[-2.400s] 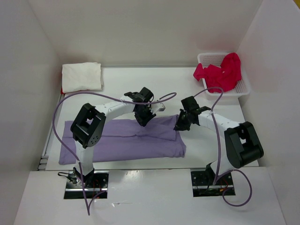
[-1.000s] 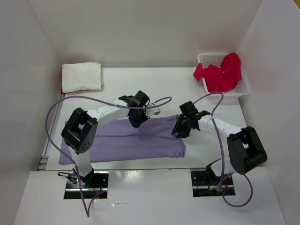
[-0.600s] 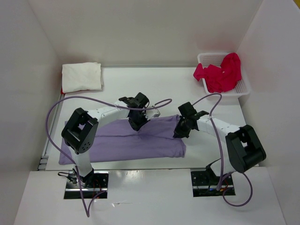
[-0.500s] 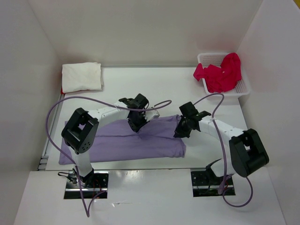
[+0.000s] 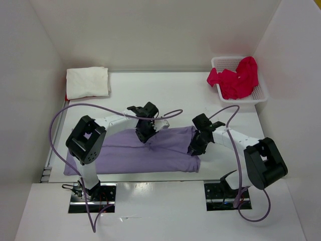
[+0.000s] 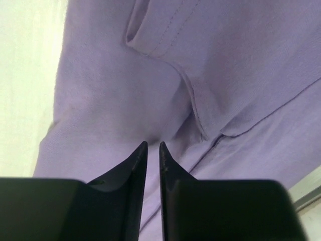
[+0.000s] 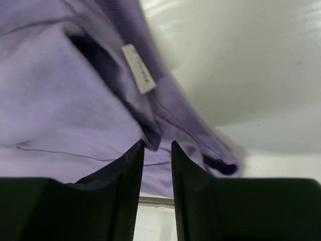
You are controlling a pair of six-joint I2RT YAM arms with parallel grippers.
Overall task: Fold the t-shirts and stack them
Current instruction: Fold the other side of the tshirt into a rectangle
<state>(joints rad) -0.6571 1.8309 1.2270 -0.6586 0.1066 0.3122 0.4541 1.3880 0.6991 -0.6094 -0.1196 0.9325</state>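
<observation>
A lavender t-shirt (image 5: 125, 153) lies spread across the near half of the table. My left gripper (image 5: 144, 136) sits at the middle of its back edge. In the left wrist view that gripper (image 6: 153, 144) is slightly open just above the lavender cloth (image 6: 125, 90). My right gripper (image 5: 193, 149) is at the shirt's right end. In the right wrist view the right gripper (image 7: 157, 143) stands slightly open, a dark fold of lavender cloth (image 7: 60, 100) by the collar label (image 7: 139, 69) touching only the left tip. An off-white t-shirt (image 5: 88, 82) lies folded at the back left. A pinkish red one (image 5: 235, 78) is heaped in the basket.
The white mesh basket (image 5: 262, 94) stands at the back right against the wall. A sliver of red cloth (image 5: 66, 96) shows under the off-white shirt. White walls close in the table on three sides. Purple cables arc over both arms.
Both grippers have moved toward the near edge, the left one moving over the shirt. The right gripper slid forward along the shirt's right end, and the cloth there has bunched.
</observation>
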